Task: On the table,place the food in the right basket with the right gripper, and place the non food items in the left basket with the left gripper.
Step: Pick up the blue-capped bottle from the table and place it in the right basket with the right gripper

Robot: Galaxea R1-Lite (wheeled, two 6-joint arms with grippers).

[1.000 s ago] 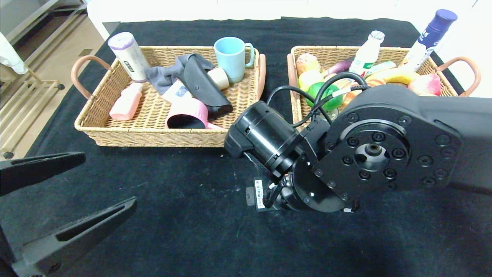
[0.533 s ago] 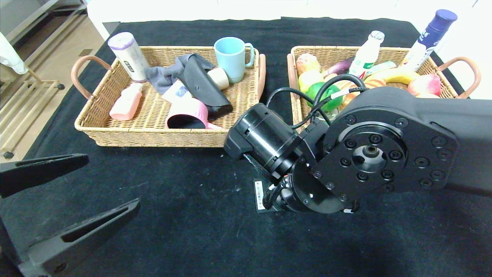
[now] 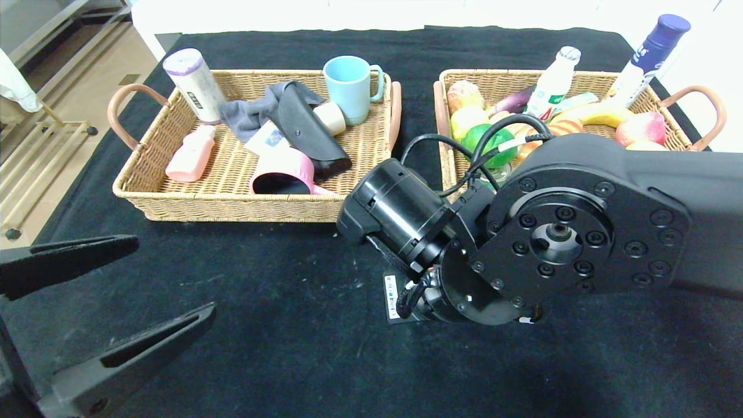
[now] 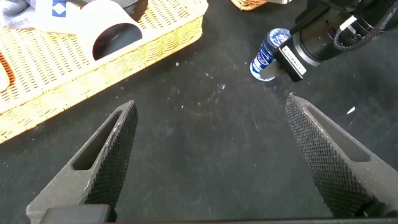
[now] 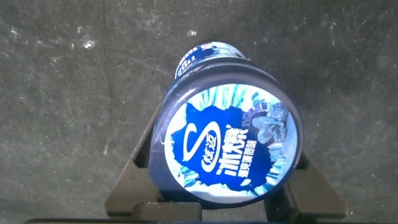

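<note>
Holding still, the right gripper [image 5: 217, 186] is pinching the cup [image 5: 227, 146]; the right basket [image 3: 638, 87] is lying at 1 o'clock.

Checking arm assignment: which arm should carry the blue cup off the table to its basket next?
Right. The right gripper is shut on the blue cup, food-type packaging bound for the right basket just behind it. The left gripper hangs open near the table's front-left, away from the cup.

The right gripper [image 5: 227, 186] is held low, pointed down — its jaws closed around the cup. The left gripper [image 4: 214, 158] is parked aside, jaws spread wide.
</note>
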